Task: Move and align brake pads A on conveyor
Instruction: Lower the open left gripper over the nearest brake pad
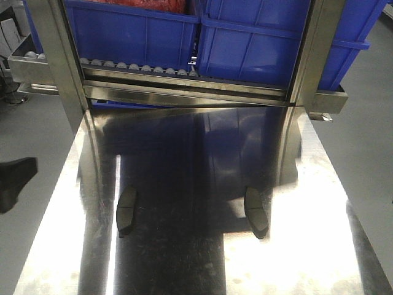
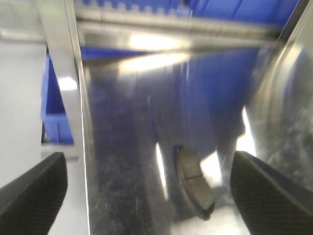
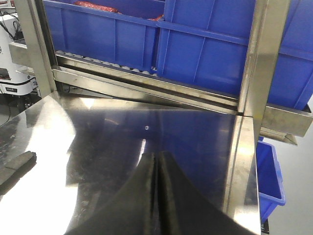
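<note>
Two brake pads A lie flat on the shiny steel table (image 1: 307,246), one on the left (image 1: 126,211) and one on the right (image 1: 256,212), both lengthwise. A roller track is in view behind the table. In the left wrist view my left gripper (image 2: 146,196) is open above the table, and a pad (image 2: 195,183) lies between its fingers (image 2: 29,191), closer to the right one. My right gripper (image 3: 156,155) is shut with nothing in it, over the table's right part. A dark pad edge (image 3: 17,164) shows at the far left of that view. Only my left gripper shows in the front view, in part, at the left edge.
Blue plastic bins (image 1: 135,34) sit on a roller rack (image 1: 141,69) behind the table, framed by steel posts (image 1: 58,55). Another blue bin (image 3: 271,181) stands below the table's right edge. The dark object (image 1: 15,184) at the left edge of the front view is my left gripper.
</note>
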Tool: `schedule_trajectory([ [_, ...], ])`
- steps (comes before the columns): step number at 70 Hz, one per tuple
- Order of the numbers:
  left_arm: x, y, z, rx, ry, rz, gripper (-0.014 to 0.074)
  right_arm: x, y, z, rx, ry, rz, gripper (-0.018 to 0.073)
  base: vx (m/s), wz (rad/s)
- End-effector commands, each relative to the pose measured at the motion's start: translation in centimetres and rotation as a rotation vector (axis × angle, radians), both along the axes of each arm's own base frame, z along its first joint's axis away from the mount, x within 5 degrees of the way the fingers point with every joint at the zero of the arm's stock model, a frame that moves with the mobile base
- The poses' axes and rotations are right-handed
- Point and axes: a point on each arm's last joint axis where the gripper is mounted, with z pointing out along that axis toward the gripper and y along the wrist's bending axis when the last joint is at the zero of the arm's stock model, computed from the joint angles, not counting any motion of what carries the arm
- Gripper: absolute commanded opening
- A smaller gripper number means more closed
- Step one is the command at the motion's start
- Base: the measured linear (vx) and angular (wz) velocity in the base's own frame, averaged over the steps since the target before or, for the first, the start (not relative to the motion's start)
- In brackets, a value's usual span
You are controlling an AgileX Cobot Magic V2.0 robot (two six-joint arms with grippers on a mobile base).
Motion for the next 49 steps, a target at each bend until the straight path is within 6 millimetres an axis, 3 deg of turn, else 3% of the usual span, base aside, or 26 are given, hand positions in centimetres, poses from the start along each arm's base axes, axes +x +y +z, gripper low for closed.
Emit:
schedule_trajectory([
  [1,2.9,-0.7,1.4,-0.002,0.004,-0.01,0.0627,0.1,0.0,1.5,0.012,-0.091,0.003,-0.0006,0.0,0.0],
  [23,11.2,-2.9,-0.9,0.036,0.407,-0.035,0.0621,0.1,0.0,1.5,0.012,-0.091,0.003,-0.0006,0.0,0.0],
  [32,13.8,-4.0,-2.6,0.009,0.561,-0.053,0.0617,0.1,0.0,1.5,0.012,-0.091,0.003,-0.0006,0.0,0.0],
  [49,17.8,-7.4,-5.4,0.038,0.689,-0.102,0.0611,0.1,0.0,1.5,0.012,-0.091,0.003,-0.0006,0.0,0.0],
])
